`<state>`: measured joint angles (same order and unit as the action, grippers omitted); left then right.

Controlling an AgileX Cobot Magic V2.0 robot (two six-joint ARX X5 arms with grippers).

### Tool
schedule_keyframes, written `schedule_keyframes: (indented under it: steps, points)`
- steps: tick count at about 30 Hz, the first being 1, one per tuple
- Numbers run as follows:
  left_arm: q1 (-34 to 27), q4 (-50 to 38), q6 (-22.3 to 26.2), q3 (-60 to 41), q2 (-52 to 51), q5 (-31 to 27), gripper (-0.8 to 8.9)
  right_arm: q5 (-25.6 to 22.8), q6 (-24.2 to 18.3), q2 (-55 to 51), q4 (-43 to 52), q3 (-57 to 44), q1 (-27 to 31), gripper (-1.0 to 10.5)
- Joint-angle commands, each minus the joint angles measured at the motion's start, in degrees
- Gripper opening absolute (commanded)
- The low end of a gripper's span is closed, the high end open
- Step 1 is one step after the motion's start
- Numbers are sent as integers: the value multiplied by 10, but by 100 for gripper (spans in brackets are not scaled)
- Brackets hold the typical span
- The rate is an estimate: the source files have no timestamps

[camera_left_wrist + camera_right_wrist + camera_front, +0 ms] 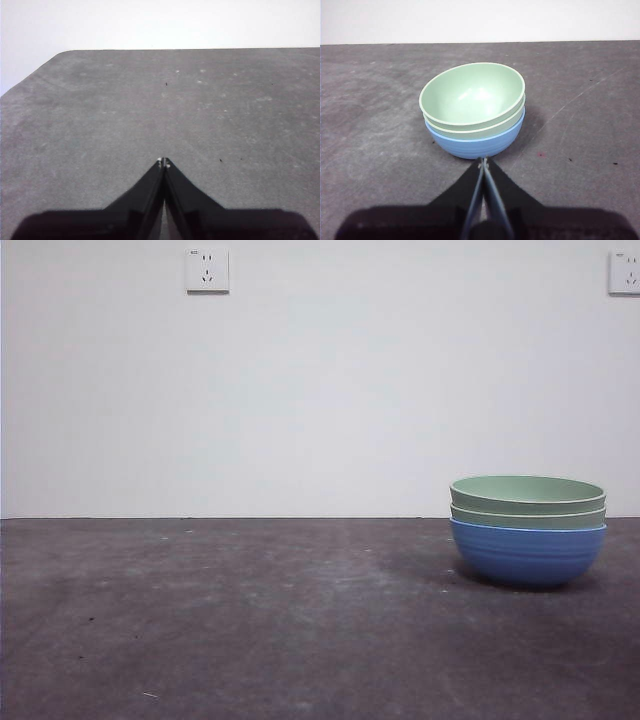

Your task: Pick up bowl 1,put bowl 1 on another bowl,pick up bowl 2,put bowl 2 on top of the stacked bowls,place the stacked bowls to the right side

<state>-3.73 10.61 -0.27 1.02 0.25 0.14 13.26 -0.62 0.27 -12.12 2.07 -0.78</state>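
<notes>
The stacked bowls (527,530) stand on the right side of the dark grey counter (250,620), as my front view shows them: the blue bowl (526,555) at the bottom, ribbed on its side, with two pale green bowls nested inside it, the lower green bowl (528,517) showing only as a band under the top green bowl (527,494). The stack sits upright, the top bowl slightly tilted in my right wrist view, and nothing touches it. From that wrist camera I see the right end effector (483,160) just beside the stack's near side, its two black jaws clenched tip to tip and holding nothing, clear of the blue bowl's wall. My left end effector (163,161) hangs over a bare stretch of the counter, well apart from the bowls, its jaws likewise pressed together and gripping nothing. Neither arm shows in the front view. Behind the counter rises a white wall (320,390) with one socket plate (207,270) at upper left and another socket plate (625,272) at the right edge.
</notes>
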Motion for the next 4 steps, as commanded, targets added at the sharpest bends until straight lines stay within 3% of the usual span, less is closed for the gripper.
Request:
schedule_keyframes:
  steps: [1, 4]
  points:
    - [-2, -1, -4, -8, -1, 0, -4, -2, 5, -2, 1, -8, 0, 2]
    - [-2, -1, -4, -8, -1, 0, -4, -2, 5, -2, 1, -8, 0, 2]
